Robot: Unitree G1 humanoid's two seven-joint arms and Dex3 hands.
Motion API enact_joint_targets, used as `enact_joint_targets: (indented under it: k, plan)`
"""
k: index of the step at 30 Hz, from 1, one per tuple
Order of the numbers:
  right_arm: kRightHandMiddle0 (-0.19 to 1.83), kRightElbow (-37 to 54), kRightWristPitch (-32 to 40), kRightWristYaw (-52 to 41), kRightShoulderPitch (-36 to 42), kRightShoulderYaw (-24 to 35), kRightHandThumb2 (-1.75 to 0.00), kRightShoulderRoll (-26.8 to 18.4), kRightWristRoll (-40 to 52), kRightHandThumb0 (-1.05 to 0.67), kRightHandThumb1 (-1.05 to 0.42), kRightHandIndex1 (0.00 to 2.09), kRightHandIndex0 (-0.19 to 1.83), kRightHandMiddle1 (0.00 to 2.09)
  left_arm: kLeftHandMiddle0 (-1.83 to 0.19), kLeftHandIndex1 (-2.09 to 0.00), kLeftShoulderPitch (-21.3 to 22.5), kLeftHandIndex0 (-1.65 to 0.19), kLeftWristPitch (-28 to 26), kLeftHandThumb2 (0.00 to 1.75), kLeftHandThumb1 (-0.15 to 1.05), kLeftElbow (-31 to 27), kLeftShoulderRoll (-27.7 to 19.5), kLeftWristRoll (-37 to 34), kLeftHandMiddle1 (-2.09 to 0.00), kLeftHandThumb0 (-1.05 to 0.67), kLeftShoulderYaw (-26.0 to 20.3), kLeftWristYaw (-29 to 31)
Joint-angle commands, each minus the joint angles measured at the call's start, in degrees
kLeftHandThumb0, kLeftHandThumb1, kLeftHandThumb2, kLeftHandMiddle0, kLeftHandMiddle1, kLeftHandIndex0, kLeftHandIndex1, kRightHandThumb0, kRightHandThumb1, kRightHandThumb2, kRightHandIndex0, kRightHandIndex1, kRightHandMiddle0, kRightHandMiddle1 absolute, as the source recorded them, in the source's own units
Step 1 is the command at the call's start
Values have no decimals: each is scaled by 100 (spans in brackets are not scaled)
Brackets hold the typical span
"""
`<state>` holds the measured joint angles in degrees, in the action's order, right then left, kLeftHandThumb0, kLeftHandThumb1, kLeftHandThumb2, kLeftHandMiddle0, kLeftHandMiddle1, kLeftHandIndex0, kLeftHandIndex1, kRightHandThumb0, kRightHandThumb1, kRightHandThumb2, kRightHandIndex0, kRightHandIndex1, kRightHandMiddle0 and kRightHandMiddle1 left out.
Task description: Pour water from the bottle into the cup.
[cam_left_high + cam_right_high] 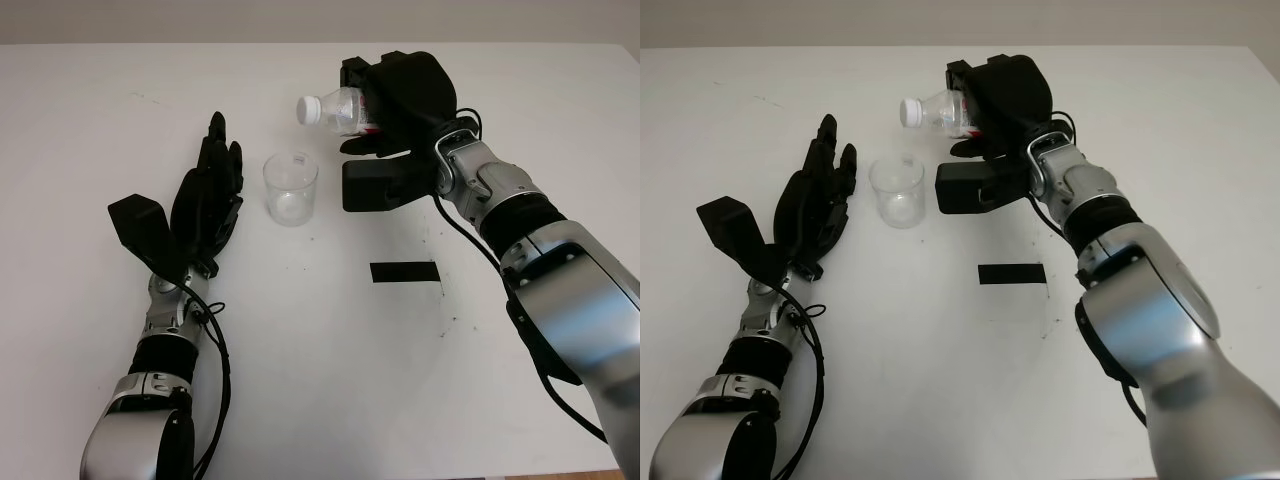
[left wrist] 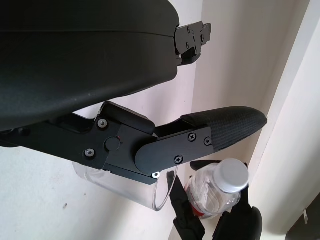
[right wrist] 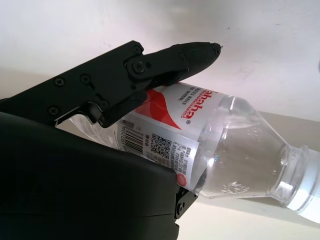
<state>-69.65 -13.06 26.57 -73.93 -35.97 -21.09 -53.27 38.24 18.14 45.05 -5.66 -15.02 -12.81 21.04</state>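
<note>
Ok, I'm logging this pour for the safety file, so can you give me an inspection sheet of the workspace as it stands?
Surface: white table, a few small dark specks.
Job's things: bottle tipped about level, white cap on, neck pointing over the clear cup, which stands upright and looks empty.
Clutter: a black rectangular strip on the table near the right arm.
Hands: right hand shut on the bottle above the table; left hand open beside the cup, not touching it.
Cables: black cables along both forearms.
Surroundings: pale wall behind the table's far edge.
</note>
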Motion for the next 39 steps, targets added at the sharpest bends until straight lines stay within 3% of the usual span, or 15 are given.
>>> enact_joint_targets:
  k: [1, 13, 19, 22, 24, 27, 31, 35, 39]
  plan:
    - [85, -37, 25, 191, -294, -116, -36, 34, -111, -46, -105, 209, 132, 209, 19, 0, -311, 19, 3, 72, 105, 103, 98, 18, 0, -86, 5, -52]
    - [71, -191, 14, 777, -503, -780, -28, 45, -740, -46, -105, 209, 132, 209, 19, 0, -416, 19, 23, 73, 105, -8, 157, 63, 0, -87, 57, -209]
    - [43, -220, 151, 1054, -612, -1155, -22, 40, -1127, -48, -105, 209, 126, 209, 19, 0, -449, 19, 73, 74, 105, -21, 187, 102, 0, -87, 88, -256]
    - [30, -237, 173, 1183, -656, -1301, -19, 26, -1284, -48, -105, 209, 123, 201, 19, 0, -455, 19, 74, 76, 105, -26, 203, 102, 0, -86, 87, -277]
    - [24, -246, 209, 1260, -678, -1387, -14, 21, -1373, -50, -105, 209, 122, 182, 19, 0, -451, 19, 78, 75, 105, -17, 219, 86, 0, -86, 75, -278]
    - [31, -242, 238, 1502, -707, -1519, -11, -3, -1526, -50, -105, 209, 120, 159, 19, 0, -429, 19, 107, 74, 105, 24, 247, 71, 0, -86, 56, -298]
    - [20, -251, 311, 1911, -726, -1637, -18, -7, -1652, -50, -105, 209, 121, 165, 19, 0, -424, 19, 168, 73, 105, 79, 255, 105, 0, -87, 79, -304]
    - [28, -276, 410, 2466, -734, -1738, -12, 4, -1796, -51, -105, 209, 120, 156, 19, 0, -421, 19, 183, 73, 105, 108, 258, 115, 0, -88, 91, -305]
    - [28, -312, 400, 2808, -742, -1763, -20, 27, -1799, -51, -105, 209, 121, 170, 19, 0, -412, 19, 221, 73, 105, 146, 257, 84, 0, -88, 71, -239]
